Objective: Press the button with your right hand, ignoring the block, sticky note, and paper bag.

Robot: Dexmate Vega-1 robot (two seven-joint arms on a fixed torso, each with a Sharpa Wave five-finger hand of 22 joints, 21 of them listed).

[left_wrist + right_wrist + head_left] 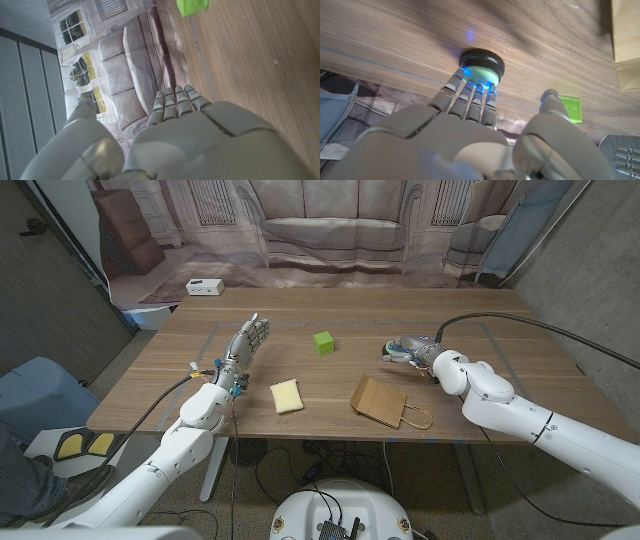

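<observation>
So the button (481,65) is a round black puck with a pale green cap, glowing blue round the rim, and in the right wrist view the right hand (470,135) has its fingertips (470,89) bunched together and sitting right on the cap's near edge, thumb sticking off to the side with nothing gripped. In the head view that same right hand (408,350) is right of center on the wooden desk (300,365), fingers pointing toward the picture's left and covering the button, so you can't really pick it out from up there. The right arm comes in from the lower right corner, bent at the elbow, with a black cable looping over it. The green block (323,342) sits left of that hand, a little apart, near the middle of the desk; it also peeks in next to the thumb in the right wrist view. The brown paper bag (380,401) lies flat just below the right hand toward the front edge, handles pointing right, and the yellow sticky note (286,395) is left of the bag. The left hand (244,345) stands upright on the left side of the desk, fingers straight and close together, pointing away from the robot, holding nothing. I can't make out any writing or labels on anything.
</observation>
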